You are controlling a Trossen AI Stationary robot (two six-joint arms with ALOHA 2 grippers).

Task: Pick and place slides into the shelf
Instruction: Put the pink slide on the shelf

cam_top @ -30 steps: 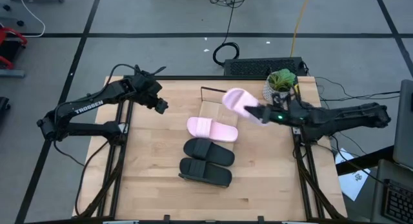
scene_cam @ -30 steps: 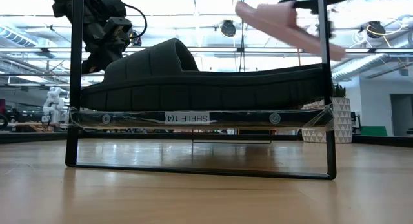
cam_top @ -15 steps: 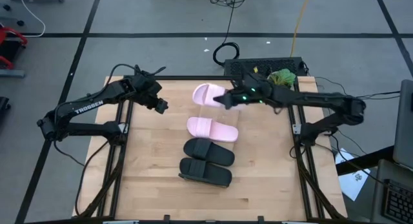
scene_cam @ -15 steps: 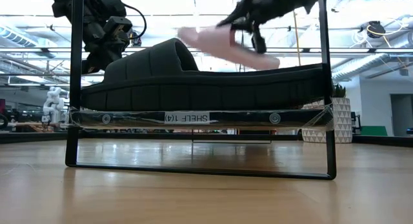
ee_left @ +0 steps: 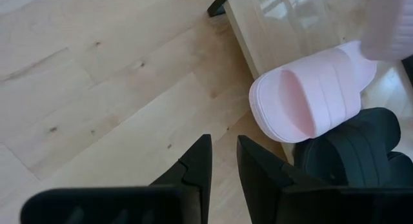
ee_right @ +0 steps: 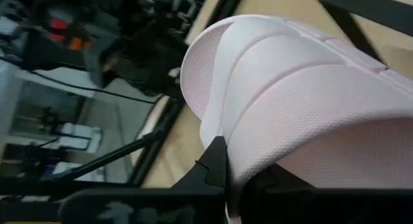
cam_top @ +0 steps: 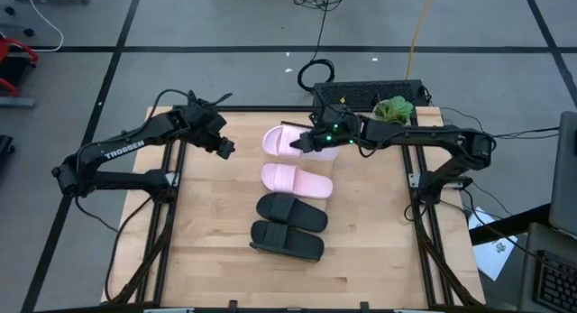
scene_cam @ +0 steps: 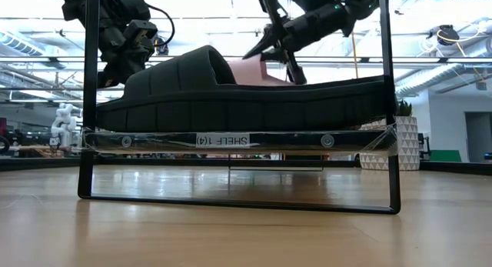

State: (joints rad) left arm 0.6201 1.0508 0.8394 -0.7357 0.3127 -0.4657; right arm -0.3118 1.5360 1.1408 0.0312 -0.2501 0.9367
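Your right gripper (cam_top: 306, 143) has its jaws clamped on a pink slide (cam_top: 287, 140) and holds it over the far end of the shelf (scene_cam: 238, 140), just beyond the second pink slide (cam_top: 296, 179). That one lies on the shelf, with the two black slides (cam_top: 290, 211) in a row nearer you. The left gripper (cam_top: 224, 147) hangs over the tabletop (cam_top: 216, 250) left of the shelf, apart from every slide, jaws nearly closed with a narrow gap, holding nothing.
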